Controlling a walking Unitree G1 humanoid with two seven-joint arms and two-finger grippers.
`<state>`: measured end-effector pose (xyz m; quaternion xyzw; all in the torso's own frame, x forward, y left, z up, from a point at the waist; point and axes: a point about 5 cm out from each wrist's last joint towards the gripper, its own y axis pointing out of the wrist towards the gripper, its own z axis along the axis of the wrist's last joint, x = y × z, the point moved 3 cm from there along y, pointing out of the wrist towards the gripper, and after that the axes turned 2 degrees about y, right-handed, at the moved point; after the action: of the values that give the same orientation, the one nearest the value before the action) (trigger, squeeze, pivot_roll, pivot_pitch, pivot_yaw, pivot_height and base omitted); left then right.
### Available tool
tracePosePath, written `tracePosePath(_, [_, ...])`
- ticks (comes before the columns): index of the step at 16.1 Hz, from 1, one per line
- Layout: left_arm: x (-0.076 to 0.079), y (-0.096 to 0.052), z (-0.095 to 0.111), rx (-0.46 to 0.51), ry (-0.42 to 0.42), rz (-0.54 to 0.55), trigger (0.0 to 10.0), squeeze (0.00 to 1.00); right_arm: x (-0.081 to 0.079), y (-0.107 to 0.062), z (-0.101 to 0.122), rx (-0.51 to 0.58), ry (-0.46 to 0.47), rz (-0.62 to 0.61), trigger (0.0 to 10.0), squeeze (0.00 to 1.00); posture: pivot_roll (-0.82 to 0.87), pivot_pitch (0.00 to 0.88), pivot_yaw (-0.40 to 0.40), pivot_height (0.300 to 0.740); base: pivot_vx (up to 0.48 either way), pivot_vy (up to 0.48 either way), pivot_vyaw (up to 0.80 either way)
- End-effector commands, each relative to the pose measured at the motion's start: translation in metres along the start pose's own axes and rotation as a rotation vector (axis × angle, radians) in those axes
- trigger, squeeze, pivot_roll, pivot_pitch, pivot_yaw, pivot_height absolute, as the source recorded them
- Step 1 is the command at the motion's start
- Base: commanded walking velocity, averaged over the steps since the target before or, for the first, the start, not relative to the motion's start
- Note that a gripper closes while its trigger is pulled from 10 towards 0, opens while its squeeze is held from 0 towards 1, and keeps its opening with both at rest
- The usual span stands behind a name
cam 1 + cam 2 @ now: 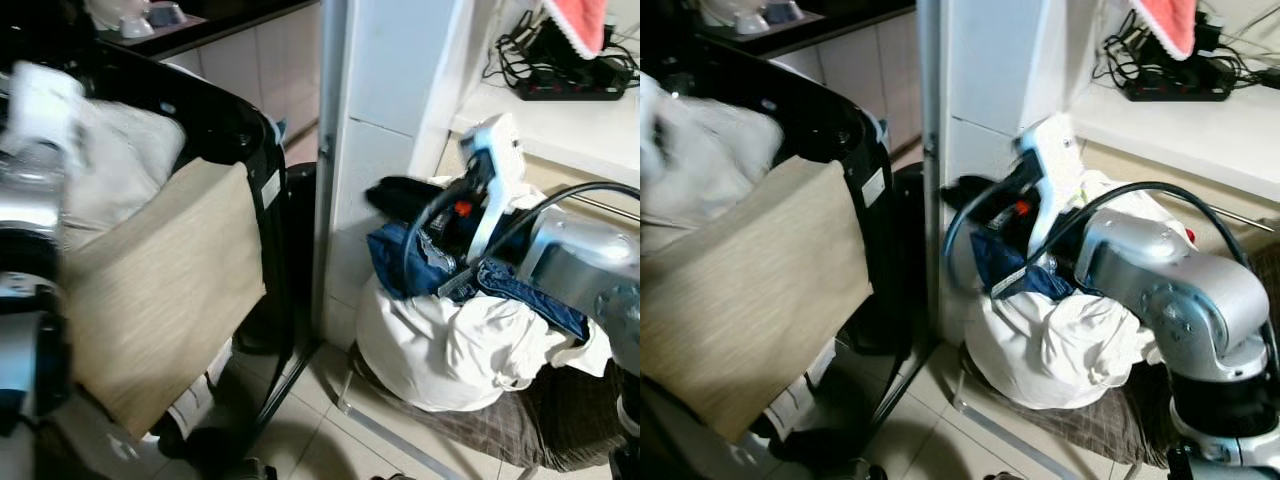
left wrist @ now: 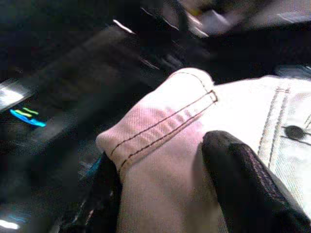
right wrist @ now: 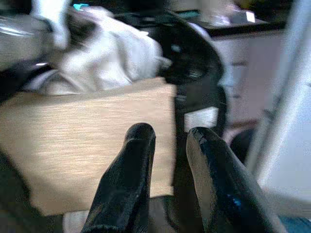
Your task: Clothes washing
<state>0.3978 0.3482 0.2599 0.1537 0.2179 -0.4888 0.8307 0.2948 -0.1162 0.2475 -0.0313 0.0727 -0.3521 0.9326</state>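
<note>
The left gripper (image 2: pixel 165 194) pinches a fold of pale stitched cloth (image 2: pixel 194 145) between its black fingers, apparently to carry it to the wash. The right gripper (image 3: pixel 170 145) has its fingers nearly together and holds nothing, raised over the laundry pile (image 1: pixel 450 340). That heap of white and blue clothes sits on a cushioned seat beside the wall. The dark container (image 1: pixel 240 130) holds white clothes, with a stiff beige panel at its front.
</note>
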Motion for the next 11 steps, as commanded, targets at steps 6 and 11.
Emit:
tracePosePath(6, [0.017, 0.001, 0.021, 0.018, -0.256, -0.129, 10.0, 1.00, 0.001, 0.002, 0.007, 0.020, -0.024, -0.009, 10.0, 0.00, -0.11, 0.000, 0.025, 0.740, 0.000, 0.000, 0.00])
tracePosePath(11, [0.048, -0.005, 0.032, 0.047, -0.365, -0.322, 10.0, 0.00, 0.012, 0.001, 0.005, 0.019, -0.019, -0.085, 10.0, 0.00, -0.11, 0.000, 0.032, 0.740, 0.000, 0.000, 0.00])
